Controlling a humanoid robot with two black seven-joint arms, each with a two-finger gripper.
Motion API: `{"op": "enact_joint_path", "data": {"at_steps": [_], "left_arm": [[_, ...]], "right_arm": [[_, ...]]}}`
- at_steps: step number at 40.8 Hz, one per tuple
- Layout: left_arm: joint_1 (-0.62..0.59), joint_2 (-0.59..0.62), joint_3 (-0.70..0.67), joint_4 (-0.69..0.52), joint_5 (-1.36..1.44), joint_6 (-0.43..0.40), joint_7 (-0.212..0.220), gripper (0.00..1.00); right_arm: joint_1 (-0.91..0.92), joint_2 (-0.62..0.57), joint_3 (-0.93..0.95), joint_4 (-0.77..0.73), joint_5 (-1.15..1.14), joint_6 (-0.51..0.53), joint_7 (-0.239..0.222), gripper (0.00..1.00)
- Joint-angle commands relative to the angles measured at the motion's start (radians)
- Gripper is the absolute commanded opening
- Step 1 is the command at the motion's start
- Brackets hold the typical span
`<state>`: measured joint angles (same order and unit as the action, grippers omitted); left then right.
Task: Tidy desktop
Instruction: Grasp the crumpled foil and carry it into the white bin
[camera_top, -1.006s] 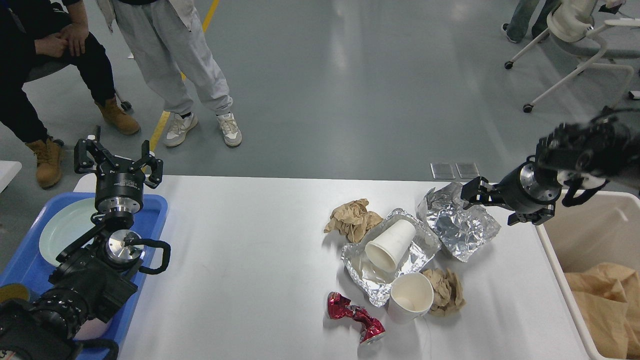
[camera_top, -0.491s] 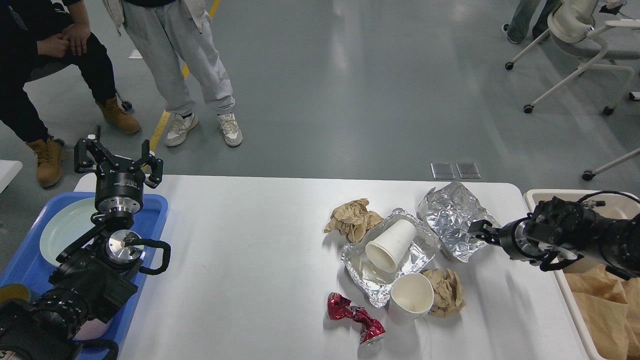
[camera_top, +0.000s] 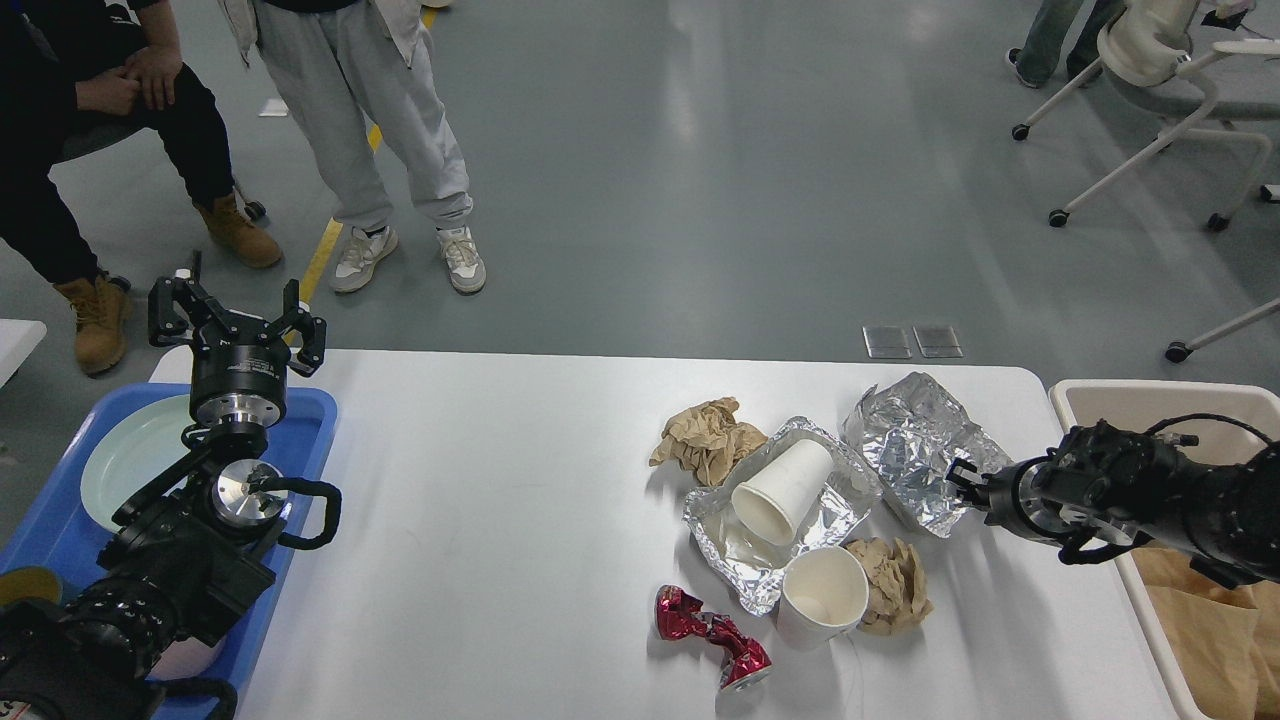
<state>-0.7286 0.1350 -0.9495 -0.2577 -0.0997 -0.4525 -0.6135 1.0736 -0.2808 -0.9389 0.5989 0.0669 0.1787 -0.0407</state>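
Observation:
The white desktop (camera_top: 500, 520) carries a heap of litter right of centre: a crumpled foil sheet (camera_top: 905, 445), a foil tray (camera_top: 720, 525) with a white paper cup (camera_top: 782, 490) lying in it, an upright white cup (camera_top: 822, 597), two wads of brown paper (camera_top: 705, 440) (camera_top: 897, 585) and a crushed red can (camera_top: 710, 640). My right gripper (camera_top: 962, 480) is low over the table at the foil sheet's right edge; its fingers are dark and small. My left gripper (camera_top: 237, 322) is open and empty above the far edge of the blue tray (camera_top: 305, 420).
A pale green plate (camera_top: 125, 460) lies in the blue tray. A beige bin (camera_top: 1150, 400) with brown paper (camera_top: 1215, 630) in it stands off the table's right end. Two people are at the far left, and rolling chairs (camera_top: 1170, 60) at the far right.
My right arm has come down from above the foil sheet to table height, and its gripper now sits at the foil sheet's right edge. The left arm has not moved.

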Motion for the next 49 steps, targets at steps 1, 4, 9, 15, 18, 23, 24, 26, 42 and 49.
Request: {"op": "enact_joint_path", "data": {"at_steps": [1,4,9,15,18,23,24,26,42,49], "left_arm": [[0.000,0.000,0.000,0.000,0.000,0.000,0.000,0.96],[0.000,0.000,0.000,0.000,0.000,0.000,0.000,0.96],[0.000,0.000,0.000,0.000,0.000,0.000,0.000,0.96],[0.000,0.000,0.000,0.000,0.000,0.000,0.000,0.96],[0.000,0.000,0.000,0.000,0.000,0.000,0.000,0.97],[0.000,0.000,0.000,0.000,0.000,0.000,0.000,0.97],[0.000,0.000,0.000,0.000,0.000,0.000,0.000,0.97],[0.000,0.000,0.000,0.000,0.000,0.000,0.000,0.97],[0.000,0.000,0.000,0.000,0.000,0.000,-0.002,0.96],[0.000,0.000,0.000,0.000,0.000,0.000,0.000,0.96]], "right_arm": [[-0.004,-0.001,0.000,0.001,0.059,-0.001,-0.001,0.00],[-0.009,-0.001,-0.001,0.001,0.086,-0.001,-0.001,0.00],[0.015,-0.003,0.006,0.015,0.094,-0.045,-0.001,0.00],[0.116,-0.099,0.064,0.107,0.117,-0.038,-0.001,0.00],[0.204,-0.176,0.066,0.194,0.116,-0.036,0.001,0.00],[0.316,-0.235,0.049,0.274,0.116,-0.033,-0.001,0.00],[0.362,-0.259,0.039,0.300,0.116,-0.022,0.001,0.00],[0.437,-0.288,0.013,0.334,0.116,0.002,0.001,0.00],[0.744,-0.371,-0.144,0.337,0.119,0.124,-0.001,0.00],[0.557,-0.439,-0.159,0.273,0.122,-0.063,0.001,0.00]]}}
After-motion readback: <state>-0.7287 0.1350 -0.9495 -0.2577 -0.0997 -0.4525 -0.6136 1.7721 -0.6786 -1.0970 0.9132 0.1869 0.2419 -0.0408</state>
